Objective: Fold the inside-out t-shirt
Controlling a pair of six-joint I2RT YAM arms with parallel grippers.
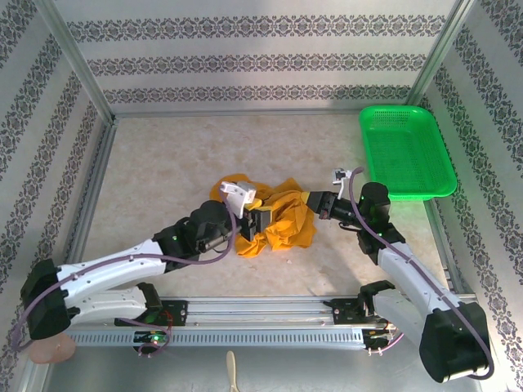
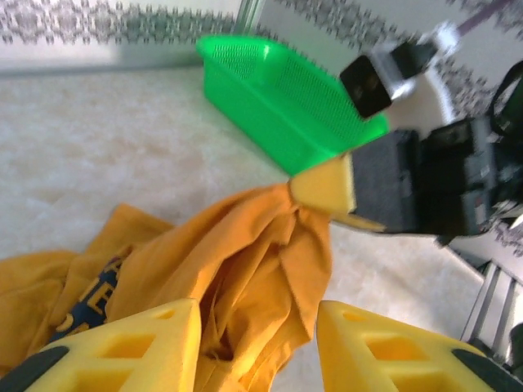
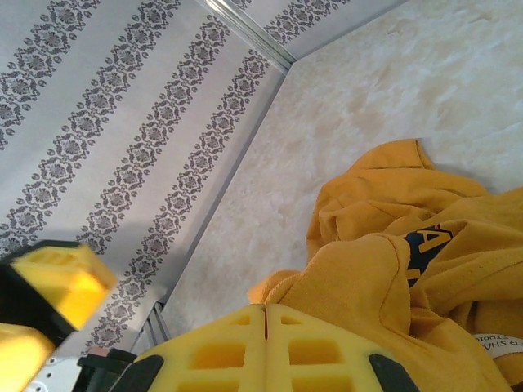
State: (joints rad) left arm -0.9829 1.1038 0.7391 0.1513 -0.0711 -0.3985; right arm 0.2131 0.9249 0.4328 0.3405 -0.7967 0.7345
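The mustard-orange t-shirt [image 1: 282, 222] lies crumpled at the table's middle, its navy print [image 3: 425, 249] partly showing and a small white label [image 3: 500, 346] at one edge. My right gripper [image 3: 265, 309] is shut on a fold of the t-shirt [image 3: 384, 282] and holds it raised into a peak. In the left wrist view that peak [image 2: 304, 200] hangs from the right gripper's yellow fingertips [image 2: 327, 184]. My left gripper [image 2: 257, 314] faces it from the left, fingers apart, with loose folds of the t-shirt [image 2: 245, 245] between them but not pinched.
A green plastic basket [image 1: 406, 151] stands at the back right, close behind the right arm. Patterned walls enclose the table on three sides. Bare tabletop [image 1: 163, 163] stretches to the left of and behind the shirt.
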